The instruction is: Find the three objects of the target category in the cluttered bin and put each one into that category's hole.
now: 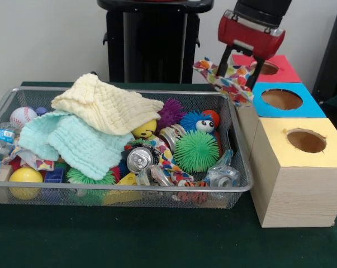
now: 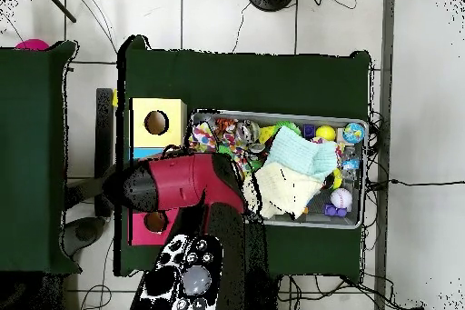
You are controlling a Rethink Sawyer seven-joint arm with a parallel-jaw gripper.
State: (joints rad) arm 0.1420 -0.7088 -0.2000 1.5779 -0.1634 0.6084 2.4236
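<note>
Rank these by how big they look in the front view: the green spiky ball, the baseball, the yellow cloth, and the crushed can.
1. yellow cloth
2. green spiky ball
3. baseball and crushed can look about alike; the baseball sits farther back, so I won't rank them.

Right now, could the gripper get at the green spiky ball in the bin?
Probably not right away. The gripper is open with a colourful cloth hanging at its fingers up by the red box. The green spiky ball lies uncovered on top of the clutter, so the way is free once the cloth is dropped.

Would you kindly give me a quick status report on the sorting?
End effector open with colourful cloth hanging at its fingers, lifted beside the bin. Red box hole just behind. Nothing blocking it.
</note>
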